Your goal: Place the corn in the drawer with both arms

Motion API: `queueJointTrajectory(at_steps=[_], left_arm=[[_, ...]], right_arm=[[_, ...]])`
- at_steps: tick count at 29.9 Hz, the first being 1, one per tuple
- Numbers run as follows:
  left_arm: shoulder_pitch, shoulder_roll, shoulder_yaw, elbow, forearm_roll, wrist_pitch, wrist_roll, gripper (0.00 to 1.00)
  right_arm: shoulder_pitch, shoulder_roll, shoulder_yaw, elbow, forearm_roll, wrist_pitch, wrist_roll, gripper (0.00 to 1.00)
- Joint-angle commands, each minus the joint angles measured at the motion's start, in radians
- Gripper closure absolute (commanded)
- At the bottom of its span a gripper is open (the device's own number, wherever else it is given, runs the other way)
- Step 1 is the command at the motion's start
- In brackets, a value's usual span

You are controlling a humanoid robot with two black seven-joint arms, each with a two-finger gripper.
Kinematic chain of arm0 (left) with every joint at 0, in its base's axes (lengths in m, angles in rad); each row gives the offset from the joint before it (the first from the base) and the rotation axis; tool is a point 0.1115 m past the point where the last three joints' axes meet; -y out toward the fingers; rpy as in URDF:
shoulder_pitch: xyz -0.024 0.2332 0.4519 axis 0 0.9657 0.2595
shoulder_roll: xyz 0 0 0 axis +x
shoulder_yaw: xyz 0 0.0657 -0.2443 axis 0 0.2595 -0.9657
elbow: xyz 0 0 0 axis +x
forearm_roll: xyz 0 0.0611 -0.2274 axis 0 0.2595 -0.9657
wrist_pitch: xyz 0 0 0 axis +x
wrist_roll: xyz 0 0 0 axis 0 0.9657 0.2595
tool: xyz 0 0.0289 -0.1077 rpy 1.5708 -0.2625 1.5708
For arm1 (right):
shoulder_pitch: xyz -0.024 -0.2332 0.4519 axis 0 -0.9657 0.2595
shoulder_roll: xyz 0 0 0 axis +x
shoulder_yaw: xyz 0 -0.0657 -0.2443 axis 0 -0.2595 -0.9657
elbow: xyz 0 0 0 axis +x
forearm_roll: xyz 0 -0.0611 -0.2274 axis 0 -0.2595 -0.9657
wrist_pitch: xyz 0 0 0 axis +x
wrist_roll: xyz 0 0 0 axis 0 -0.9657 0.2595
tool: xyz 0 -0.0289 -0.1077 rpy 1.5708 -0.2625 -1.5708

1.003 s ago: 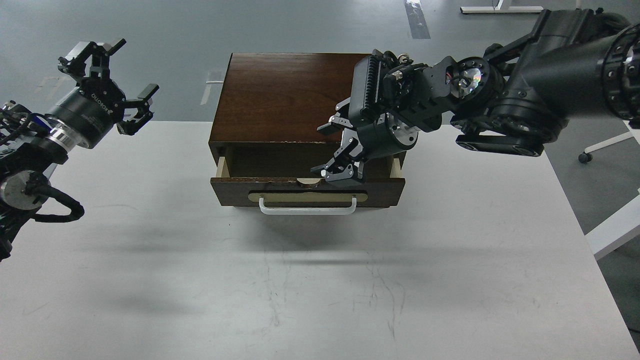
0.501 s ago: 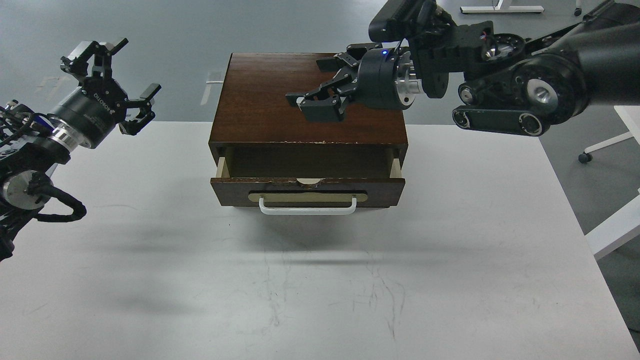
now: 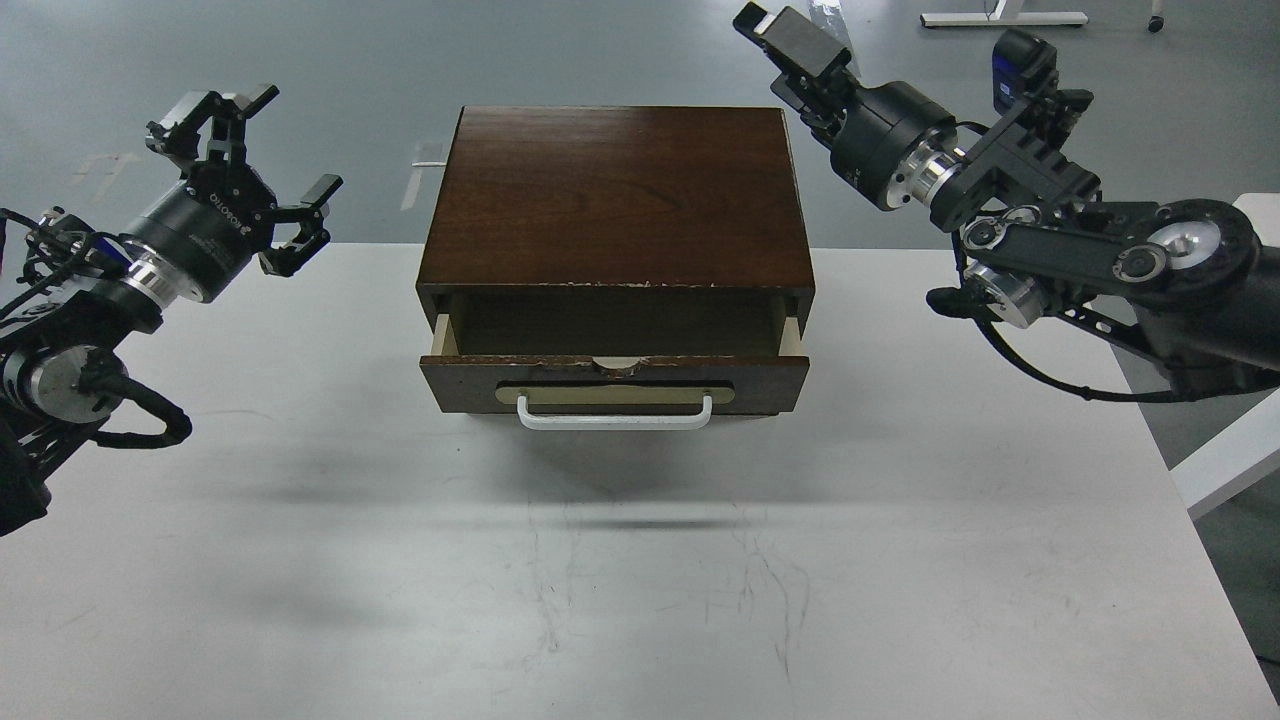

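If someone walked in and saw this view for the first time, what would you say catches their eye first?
The dark-brown wooden cabinet at the back middle of the white table stands out, its drawer with the white bar handle pulled partly open. Next, the two black arms raised on either side: the left gripper spread open, the right gripper up beyond the cabinet's far right corner. No corn shows.

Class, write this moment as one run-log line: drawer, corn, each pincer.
drawer: partly open | corn: not visible | left pincer: open, empty, raised left of cabinet | right pincer: state unclear, raised right of cabinet
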Motion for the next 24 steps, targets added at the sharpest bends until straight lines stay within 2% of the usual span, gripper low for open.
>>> queueJointTrajectory(at_steps=[1, 4, 8, 9, 11, 13, 14, 24], left_arm=[[0.000, -0.003, 0.000, 0.000, -0.001, 0.000, 0.000, 0.02], [0.003, -0.004, 0.000, 0.000, -0.001, 0.000, 0.000, 0.02], [0.006, -0.006, 0.000, 0.000, -0.001, 0.000, 0.000, 0.02], [0.006, -0.006, -0.002, 0.000, -0.001, 0.000, 0.000, 0.02], [0.006, -0.006, 0.000, 0.000, -0.001, 0.000, 0.000, 0.02], [0.006, -0.006, 0.000, 0.002, -0.001, 0.000, 0.000, 0.02], [0.006, -0.006, 0.000, 0.000, -0.001, 0.000, 0.000, 0.02], [0.008, -0.030, 0.000, 0.002, -0.001, 0.000, 0.000, 0.02]], right_arm=[[-0.148, -0.059, 0.178, -0.002, 0.165, 0.063, 0.000, 0.01], [-0.228, -0.084, 0.272, -0.003, 0.271, 0.106, 0.000, 0.00], [-0.335, -0.117, 0.336, -0.037, 0.349, 0.238, 0.000, 0.00], [-0.350, -0.122, 0.336, -0.046, 0.354, 0.287, 0.000, 0.00], [-0.395, -0.133, 0.336, -0.118, 0.356, 0.518, 0.000, 0.00], [-0.418, -0.133, 0.335, -0.181, 0.356, 0.646, 0.000, 0.00], [-0.432, -0.133, 0.335, -0.204, 0.354, 0.674, 0.000, 0.00], [-0.441, -0.094, 0.386, -0.210, 0.348, 0.628, 0.000, 0.00]])
